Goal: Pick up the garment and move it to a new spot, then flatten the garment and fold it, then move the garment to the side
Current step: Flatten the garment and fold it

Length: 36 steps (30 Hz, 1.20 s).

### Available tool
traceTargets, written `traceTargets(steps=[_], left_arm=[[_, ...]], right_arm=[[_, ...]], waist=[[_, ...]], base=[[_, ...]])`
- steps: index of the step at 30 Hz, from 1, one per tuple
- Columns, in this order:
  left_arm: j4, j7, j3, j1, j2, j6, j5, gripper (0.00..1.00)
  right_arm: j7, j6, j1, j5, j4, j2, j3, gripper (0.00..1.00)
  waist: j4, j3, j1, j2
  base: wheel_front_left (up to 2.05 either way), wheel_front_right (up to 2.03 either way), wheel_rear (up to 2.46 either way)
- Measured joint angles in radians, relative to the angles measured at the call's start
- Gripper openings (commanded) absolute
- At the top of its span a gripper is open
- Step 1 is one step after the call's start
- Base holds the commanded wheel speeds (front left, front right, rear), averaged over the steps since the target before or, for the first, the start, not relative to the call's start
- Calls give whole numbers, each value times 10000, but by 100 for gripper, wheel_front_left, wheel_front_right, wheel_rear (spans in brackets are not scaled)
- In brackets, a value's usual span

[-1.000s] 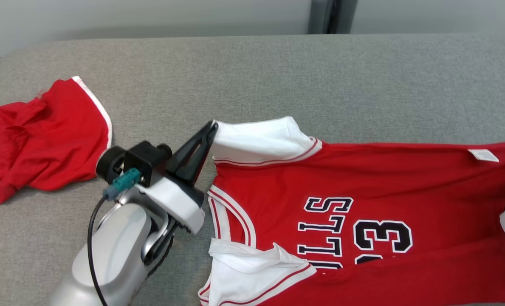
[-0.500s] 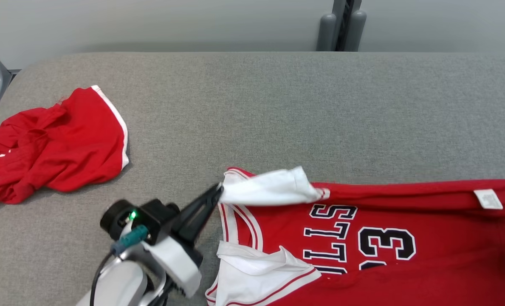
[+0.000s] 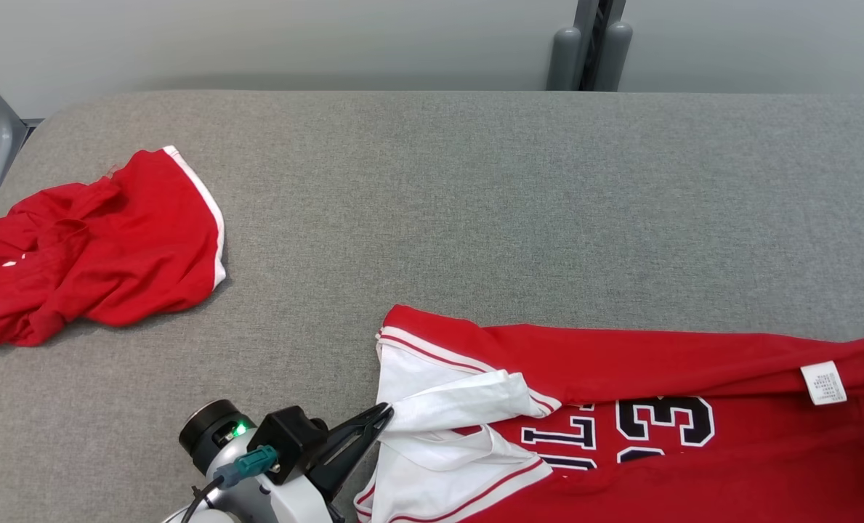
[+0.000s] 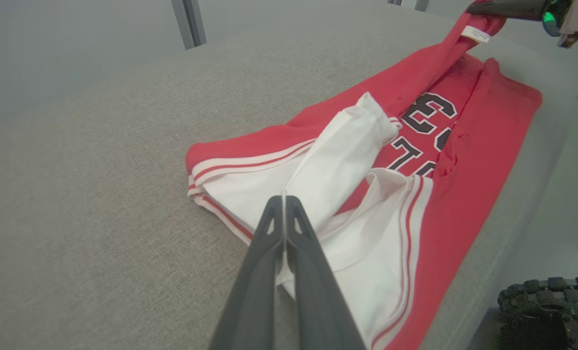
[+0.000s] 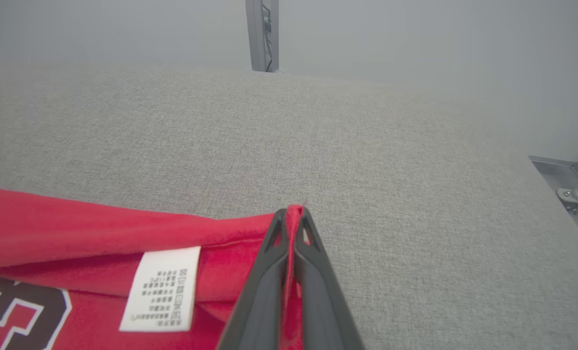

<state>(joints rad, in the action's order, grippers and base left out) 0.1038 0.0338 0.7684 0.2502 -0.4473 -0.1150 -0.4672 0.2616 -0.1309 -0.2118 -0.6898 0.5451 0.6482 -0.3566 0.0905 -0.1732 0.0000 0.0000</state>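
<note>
**Red jersey stretched between two closed grippers, mid-fold**

Shows a red jersey (image 3: 657,450) along the near edge of a grey padded table (image 3: 475,203), at 5 o'clock in the head view, with its long axis running from 9 o'clock to 3 o'clock. Shows the left gripper (image 3: 386,412) at 7 o'clock, fingers pressed together on the tip of a white sleeve (image 3: 468,396) that lies beside the chest lettering. Shows the right gripper (image 5: 293,214) at the 3 o'clock edge, clamped tight on the red hem corner just beside a white care label (image 3: 822,383). Has the far long edge rolled over toward the near one, so the crease runs parallel to the line between the two grippers. Suggests a lengthwise fold under way. Calls for both ends to travel together toward 6 o'clock, at right angles to the long axis; otherwise risks skewing the cloth. Puts the collar end nearer the left arm and the hem end nearer the right. Leaves a crumpled red cloth (image 3: 97,247) well apart at 9 o'clock.
</note>
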Motion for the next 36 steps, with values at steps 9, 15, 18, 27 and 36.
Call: traceTargets(steps=[9, 15, 18, 27, 36], left_arm=[[-267, -516, 408, -41, -353, -73, -121, 0], [-454, -861, 709, -70, -616, -86, -282, 0], [-571, -1053, 867, -72, -756, -90, -370, 0], [-769, -1340, 1221, -105, -913, -115, -619, 23], [-800, -1638, 1396, -160, -1011, -84, -759, 100]], right_arm=[[-169, 0, 133, -1344, -451, 1183, -1611, 0], [-330, 0, 130, -2044, -754, 1848, -2378, 0], [-608, 0, 134, -2408, -880, 2115, -2706, 0], [-2015, 0, 382, -4038, -1039, 2500, -3070, 100], [-2813, 2, 507, -5173, -1246, 2673, -2550, 100]], waist=[[-74, 65, 0, 0], [-134, 184, 0, 0], [-158, 245, 0, 0], [-270, 405, 0, 0], [-366, 457, 1, 0]], base=[[0, 0, 0], [0, 0, 0], [0, 0, 0], [0, 0, 0], [0, 0, 0]])
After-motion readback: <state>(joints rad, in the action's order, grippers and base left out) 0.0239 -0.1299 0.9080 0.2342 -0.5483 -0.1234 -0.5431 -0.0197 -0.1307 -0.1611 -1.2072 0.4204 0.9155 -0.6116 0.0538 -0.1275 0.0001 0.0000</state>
